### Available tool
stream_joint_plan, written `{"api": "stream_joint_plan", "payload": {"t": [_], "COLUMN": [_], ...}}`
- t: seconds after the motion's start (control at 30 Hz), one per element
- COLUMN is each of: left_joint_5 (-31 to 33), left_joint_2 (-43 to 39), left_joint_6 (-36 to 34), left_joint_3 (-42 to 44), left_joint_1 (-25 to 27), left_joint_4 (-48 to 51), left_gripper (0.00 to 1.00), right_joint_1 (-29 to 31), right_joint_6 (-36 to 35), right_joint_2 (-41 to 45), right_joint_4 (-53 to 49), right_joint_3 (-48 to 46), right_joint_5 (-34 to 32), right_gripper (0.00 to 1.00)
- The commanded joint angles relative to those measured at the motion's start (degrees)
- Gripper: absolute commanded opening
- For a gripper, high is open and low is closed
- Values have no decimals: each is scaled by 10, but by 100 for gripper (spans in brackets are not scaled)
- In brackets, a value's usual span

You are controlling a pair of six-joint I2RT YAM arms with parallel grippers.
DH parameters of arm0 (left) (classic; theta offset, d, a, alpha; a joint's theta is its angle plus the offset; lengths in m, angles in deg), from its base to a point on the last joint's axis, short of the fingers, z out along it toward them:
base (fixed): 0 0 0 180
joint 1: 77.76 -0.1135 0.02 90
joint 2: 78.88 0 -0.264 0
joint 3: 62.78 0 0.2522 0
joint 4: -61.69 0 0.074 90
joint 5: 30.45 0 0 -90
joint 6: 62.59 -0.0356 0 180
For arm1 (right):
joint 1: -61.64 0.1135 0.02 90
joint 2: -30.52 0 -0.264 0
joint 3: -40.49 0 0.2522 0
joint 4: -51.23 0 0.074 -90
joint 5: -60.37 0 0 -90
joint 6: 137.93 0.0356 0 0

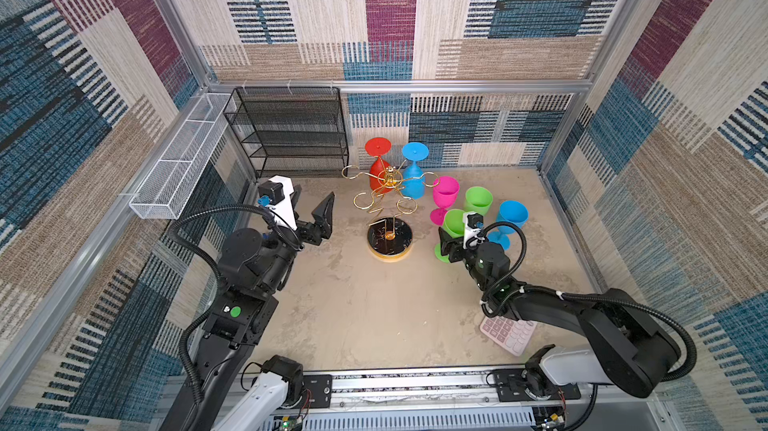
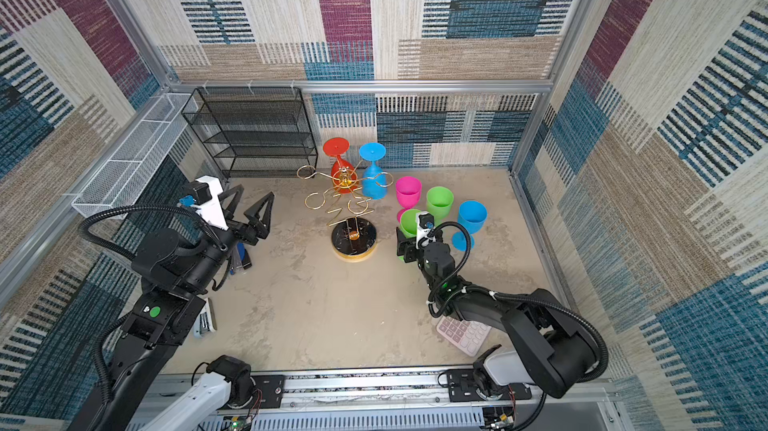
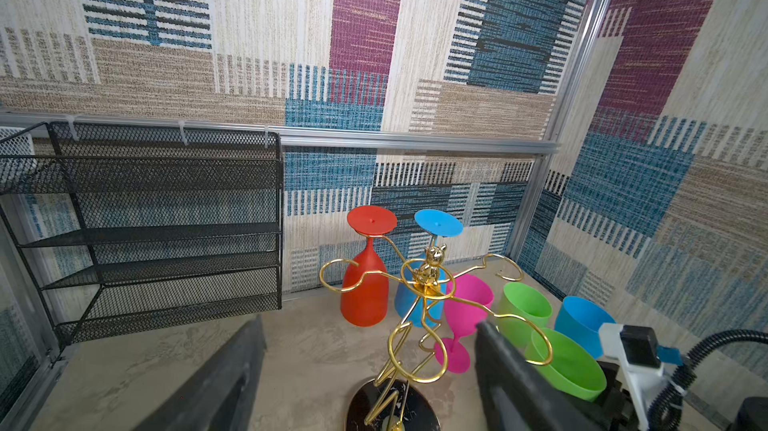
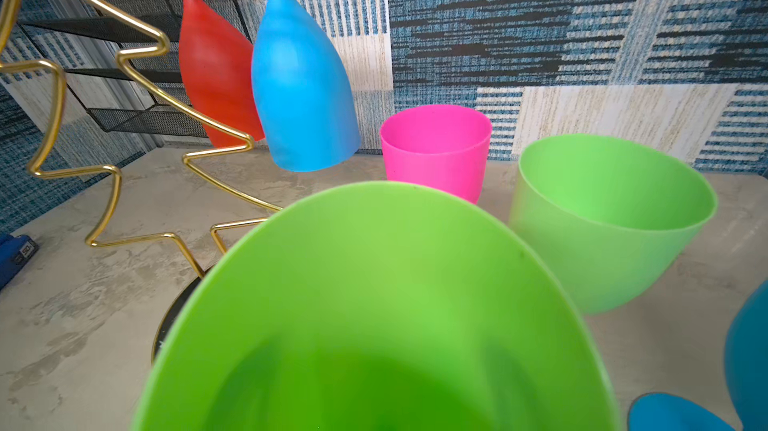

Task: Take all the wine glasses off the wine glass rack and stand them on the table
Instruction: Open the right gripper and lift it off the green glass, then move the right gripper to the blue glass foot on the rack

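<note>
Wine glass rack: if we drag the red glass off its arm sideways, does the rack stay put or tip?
Probably stays, wobbling. The wine glass rack is thin wire, so arms likely flex. Its broad round base looks heavy and should resist tipping. The red glass and blue glass both hang on the far side, so pulling that way seems riskiest.

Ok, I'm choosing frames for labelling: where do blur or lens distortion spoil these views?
Right wrist view: the nearest green glass fills the foreground, soft-edged. Left wrist view: the fingers of the left gripper are blurred, the corner post curves. Both top views: frame posts lean outward, otherwise sharp.
</note>
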Motion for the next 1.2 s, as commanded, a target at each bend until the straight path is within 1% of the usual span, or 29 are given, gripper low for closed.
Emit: {"api": "stream_joint_plan", "payload": {"t": [0.0,0.33,0.47,0.57,0.83,0.9,1.07,1.17], "left_joint_5": [12,19,21,23,35,39,49,55], "left_joint_2": [1,1,1,0,-5,-6,-6,-3], "left_joint_6": [-20,-27,-28,-28,-26,-25,-19,-9], "left_joint_3": [3,12,14,14,19,21,23,19], "left_joint_1": [-1,-1,-1,-1,-1,-1,-2,-2], "left_joint_4": [-28,-38,-39,-39,-40,-40,-39,-30], "left_gripper": [82,82,82,82,83,83,83,83], "right_joint_1": [1,1,1,1,1,1,1,1], "right_joint_6": [6,25,32,34,37,43,72,89], "right_joint_2": [-14,-44,-42,-23,71,105,228,281], "right_joint_4": [47,52,48,37,-39,-62,-154,-236], "right_joint_3": [6,2,-3,-5,14,16,33,74], "right_joint_5": [-14,-20,-19,-11,29,41,79,97], "right_gripper": [85,90,91,93,100,99,99,99]}}
